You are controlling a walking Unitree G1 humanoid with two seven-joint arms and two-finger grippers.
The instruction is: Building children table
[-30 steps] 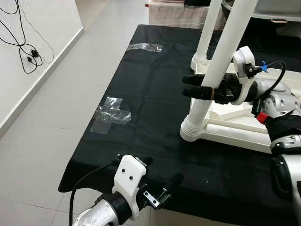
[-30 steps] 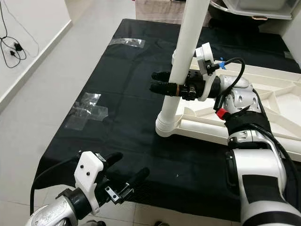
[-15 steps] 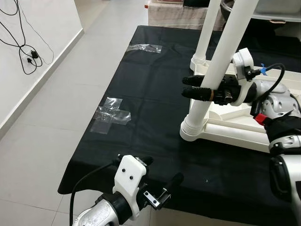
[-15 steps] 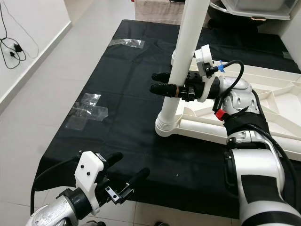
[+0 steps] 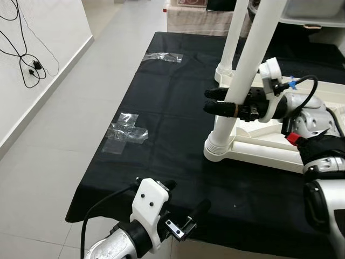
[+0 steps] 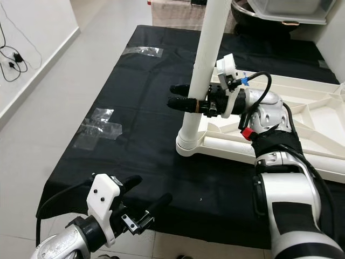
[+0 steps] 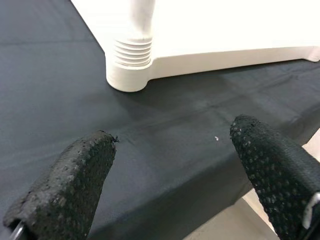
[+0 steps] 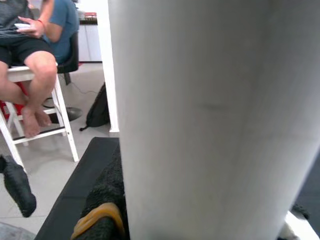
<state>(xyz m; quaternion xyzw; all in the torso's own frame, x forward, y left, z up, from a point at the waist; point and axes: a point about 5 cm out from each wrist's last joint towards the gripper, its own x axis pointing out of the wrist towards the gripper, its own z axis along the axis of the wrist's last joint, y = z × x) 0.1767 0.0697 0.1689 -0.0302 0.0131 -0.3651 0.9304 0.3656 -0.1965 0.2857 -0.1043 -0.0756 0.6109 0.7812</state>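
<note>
A white children's table [image 5: 269,155] lies upside down on a black cloth [image 5: 172,108]. Two white legs stand up from its left side, a near leg [image 5: 250,54] and a far leg [image 5: 233,38]. My right gripper [image 5: 213,101] reaches in from the right at mid-height of the near leg and is shut on it, with its black fingertips [image 6: 180,89] poking out to the left. Seen by the right wrist, that leg [image 8: 215,120] is pressed close. My left gripper [image 5: 182,196] hovers open over the cloth's near edge with nothing in it, facing the leg's ribbed base [image 7: 129,62].
Strips of clear tape lie on the cloth's left part. Pale floor tiles and a wall with dangling cables [image 5: 32,65] are to the left. A person [image 8: 30,50] sits on a white stool beyond the table.
The camera has shifted slightly. My right gripper has edged a little left while holding the near leg. The left gripper has stayed put.
</note>
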